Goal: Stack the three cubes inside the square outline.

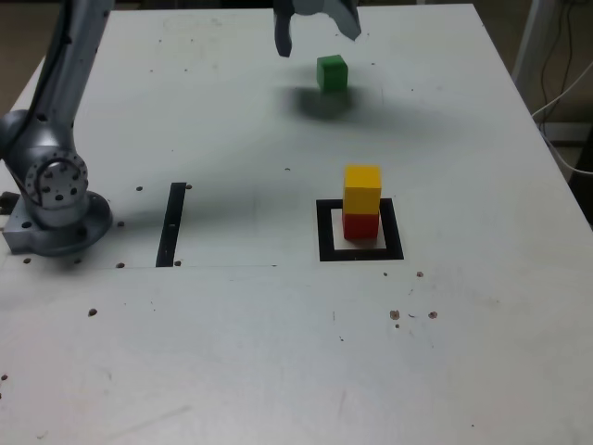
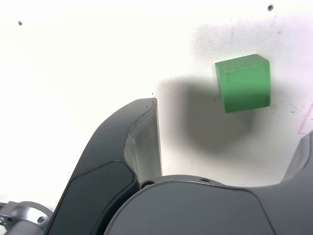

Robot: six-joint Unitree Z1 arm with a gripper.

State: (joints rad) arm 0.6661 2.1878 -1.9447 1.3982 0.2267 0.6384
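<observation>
Where matte, a blocky green cube (image 1: 332,72)

No readable text, labels, brands or numbers in either view. The cubes' faces are plain, and the table (image 1: 278,352) carries only specks and black tape shapes, no lettering.

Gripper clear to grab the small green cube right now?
Probably yes. The gripper is open above the small green cube, which sits alone on the white table, apart from the yellow-on-red stack.
</observation>
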